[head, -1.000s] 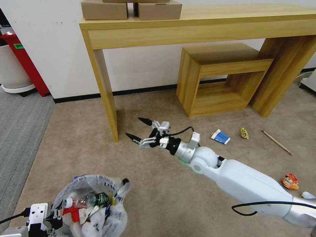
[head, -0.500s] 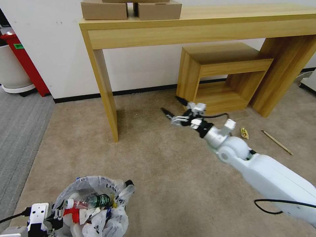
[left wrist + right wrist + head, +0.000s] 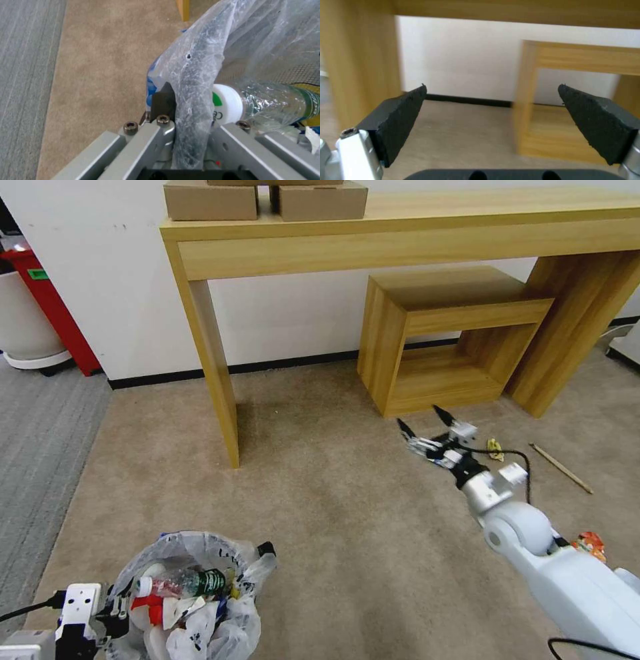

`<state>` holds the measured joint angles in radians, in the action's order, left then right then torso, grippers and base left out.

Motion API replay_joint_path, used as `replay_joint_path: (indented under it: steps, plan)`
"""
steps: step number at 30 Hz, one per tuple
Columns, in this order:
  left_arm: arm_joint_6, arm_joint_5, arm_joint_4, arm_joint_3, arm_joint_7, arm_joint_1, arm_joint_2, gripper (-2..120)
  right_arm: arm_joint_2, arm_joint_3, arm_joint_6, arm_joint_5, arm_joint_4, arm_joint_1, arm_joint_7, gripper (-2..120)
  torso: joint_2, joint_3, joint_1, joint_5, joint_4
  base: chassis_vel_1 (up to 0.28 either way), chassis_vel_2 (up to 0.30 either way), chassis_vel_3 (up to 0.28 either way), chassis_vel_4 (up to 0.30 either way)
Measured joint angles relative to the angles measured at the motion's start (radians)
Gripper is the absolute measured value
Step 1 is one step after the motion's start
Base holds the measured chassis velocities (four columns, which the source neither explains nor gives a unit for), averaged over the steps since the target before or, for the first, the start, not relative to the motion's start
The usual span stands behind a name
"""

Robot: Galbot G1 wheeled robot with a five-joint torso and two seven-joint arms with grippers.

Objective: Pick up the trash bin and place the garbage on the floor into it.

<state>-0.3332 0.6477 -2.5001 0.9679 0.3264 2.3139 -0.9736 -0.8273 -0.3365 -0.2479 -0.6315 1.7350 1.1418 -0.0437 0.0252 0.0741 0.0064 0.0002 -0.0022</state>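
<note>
A: Where is the trash bin (image 3: 193, 593)?

B: Near left, by the robot's base, held up over the beige carpet floor (image 3: 320, 527). The left gripper (image 3: 186, 117) is clamped on its rim, with the crinkly plastic liner (image 3: 200, 70) pinched between the fingers. Inside lies a clear bottle (image 3: 183, 583) with a green label, among wrappers.

A: How will that bin handle?

B: Light, I'd judge, and the rim looks like stiff frame under the film. The film itself is slick, so the hold may creep if the bin swings.

A: And the right gripper (image 3: 427, 427)?

B: Out over the carpet on the right, fingers spread wide with nothing between them, in front of the low wooden shelf (image 3: 447, 340). Just right of it lies a yellow scrap (image 3: 494, 449); farther right a thin wooden stick (image 3: 561, 468); nearer, beside the arm, an orange wrapper (image 3: 588, 545).

A: Where should those be taken?

B: The scrap looks crumpled and soft, so pinch it across the middle; it should weigh next to nothing. The stick is stiff and lies flat on the pile, so I'd grip near its centre to stop it tipping. The wrapper is partly hidden by the arm, so I can't tell its shape well.
</note>
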Motion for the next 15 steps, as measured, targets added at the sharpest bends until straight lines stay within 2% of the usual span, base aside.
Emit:
replay_joint_path:
  steps: [1, 3, 4, 6, 15]
  plan:
    - [0.0, 0.0, 0.0, 0.0, 0.0, 0.0, 0.0, 0, 0.0, 0.0, 0.0, 0.0, 0.0, 0.0, 0.0, 100, 0.0, 0.0, 0.0, 0.0, 0.0, 0.0, 0.0, 0.0, 0.0]
    - [0.004, -0.021, 0.0, -0.012, -0.011, -0.003, -0.006, 0, -0.029, -0.087, 0.017, 0.036, 0.019, 0.07, 0.067, 100, 0.0, 0.0, 0.0, -0.0001, 0.0001, 0.0, 0.0, 0.0, 0.0]
    - [0.004, -0.021, 0.0, -0.012, -0.011, -0.003, -0.006, 0, -0.029, -0.087, 0.017, 0.036, 0.019, 0.07, 0.067, 100, 0.0, 0.0, 0.0, -0.0001, 0.0001, 0.0, 0.0, 0.0, 0.0]
    - [0.01, -0.034, 0.0, -0.019, -0.017, -0.009, -0.007, 0, -0.06, -0.154, 0.023, 0.055, 0.038, 0.126, 0.09, 100, 0.0, 0.0, 0.0, -0.0001, 0.0002, 0.0, 0.0, 0.0, 0.0]
    - [0.013, -0.05, 0.0, -0.044, -0.025, -0.029, 0.001, 0, -0.134, -0.283, 0.018, 0.129, 0.094, 0.247, 0.094, 100, 0.0, 0.0, 0.0, -0.0002, 0.0, 0.0, 0.0, 0.0, 0.0]
